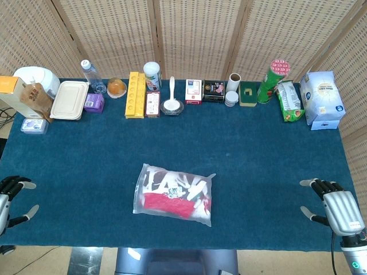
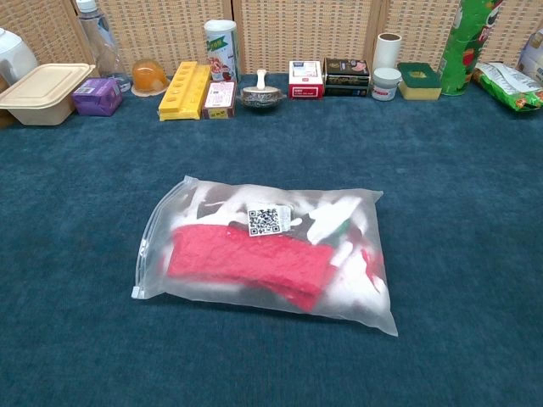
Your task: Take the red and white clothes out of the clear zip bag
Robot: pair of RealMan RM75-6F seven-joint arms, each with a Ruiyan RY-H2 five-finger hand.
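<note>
Both your hands sit at the near edge of the blue table (image 1: 258, 166), well apart from the bag: the left hand (image 1: 10, 197) at the left corner, the right hand (image 1: 332, 206) at the right, each holding nothing with fingers spread. Your clear zip bag (image 2: 263, 246) lies flat at the centre, the red and white clothes (image 2: 250, 259) inside it, its zip edge toward the left.

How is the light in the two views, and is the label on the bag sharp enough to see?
Head view: even, soft light, weak shadows, the label on the zip bag small and blurred. Chest view: sharper and closer, the QR label clear, the bag's film frosted, so the red and white clothes look hazy.
</note>
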